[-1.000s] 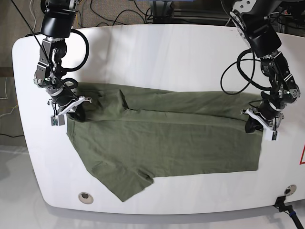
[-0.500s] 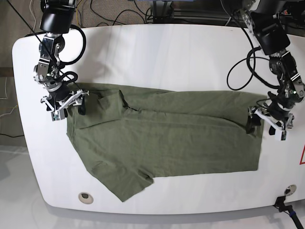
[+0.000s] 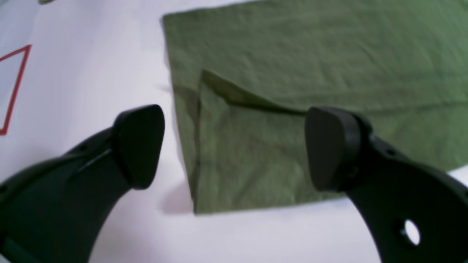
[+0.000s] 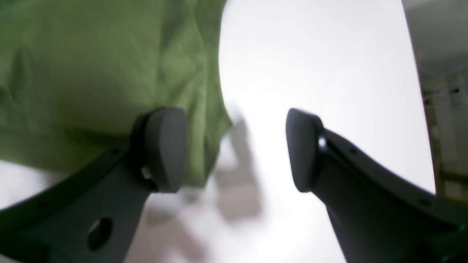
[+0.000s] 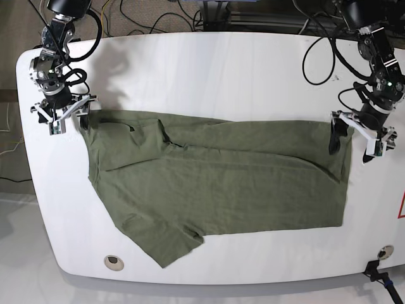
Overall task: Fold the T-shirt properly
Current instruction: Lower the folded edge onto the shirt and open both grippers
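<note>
The olive-green T-shirt (image 5: 221, 183) lies spread across the white table (image 5: 221, 69), its far edge folded over toward the front and one sleeve pointing to the front left. My left gripper (image 5: 353, 138) hovers open and empty at the shirt's right edge. In the left wrist view the shirt's corner (image 3: 256, 146), with a small folded flap, lies between the spread fingers (image 3: 139, 146). My right gripper (image 5: 65, 116) is open and empty just off the shirt's far left corner. In the right wrist view the fabric (image 4: 91, 73) lies behind the left finger (image 4: 164, 149).
A round insert (image 5: 112, 261) sits in the table near the front left. A red outlined mark (image 5: 402, 209) is at the right edge and shows in the left wrist view (image 3: 14, 87). Cables (image 5: 158, 16) run behind the table. A black clamp (image 5: 378, 269) sits at the front right corner.
Both grippers have let go of the shirt's ends, opened, and moved up and outward toward the back. The shirt stays where it was laid.
</note>
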Tool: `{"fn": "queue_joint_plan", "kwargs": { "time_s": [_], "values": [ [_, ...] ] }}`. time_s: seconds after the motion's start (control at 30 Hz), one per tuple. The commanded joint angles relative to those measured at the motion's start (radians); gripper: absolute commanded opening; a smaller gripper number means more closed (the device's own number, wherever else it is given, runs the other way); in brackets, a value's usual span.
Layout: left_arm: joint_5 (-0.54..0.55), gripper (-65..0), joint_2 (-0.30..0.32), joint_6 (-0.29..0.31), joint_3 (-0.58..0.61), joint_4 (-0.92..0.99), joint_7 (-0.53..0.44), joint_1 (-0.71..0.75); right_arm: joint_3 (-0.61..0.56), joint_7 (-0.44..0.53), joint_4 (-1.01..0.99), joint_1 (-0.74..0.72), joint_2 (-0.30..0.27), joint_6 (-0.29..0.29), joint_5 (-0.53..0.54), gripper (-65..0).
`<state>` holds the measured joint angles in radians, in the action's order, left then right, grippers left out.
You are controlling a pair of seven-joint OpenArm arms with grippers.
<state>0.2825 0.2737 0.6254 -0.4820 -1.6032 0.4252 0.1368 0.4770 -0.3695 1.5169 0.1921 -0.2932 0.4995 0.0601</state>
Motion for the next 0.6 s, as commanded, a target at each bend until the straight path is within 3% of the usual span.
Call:
{"fn": "queue_joint_plan", "kwargs": {
  "time_s": [0.0,0.33,0.57],
  "values": [
    [0.017,-7.9,0.017,-0.002,-0.007,-0.036,-0.032,-0.007,0.015,0.027,0.018,-0.004,-0.011,0.006,0.019,-23.6],
    [0.019,-7.9,0.014,0.000,-0.037,-0.084,-0.032,0.054,0.025,0.027,0.017,0.019,0.058,0.008,0.019,-23.6],
    [0.019,-7.9,0.016,0.001,-0.039,-0.085,-0.032,0.076,0.025,0.027,0.004,0.020,0.059,0.008,0.020,-23.6]
  ]
}}
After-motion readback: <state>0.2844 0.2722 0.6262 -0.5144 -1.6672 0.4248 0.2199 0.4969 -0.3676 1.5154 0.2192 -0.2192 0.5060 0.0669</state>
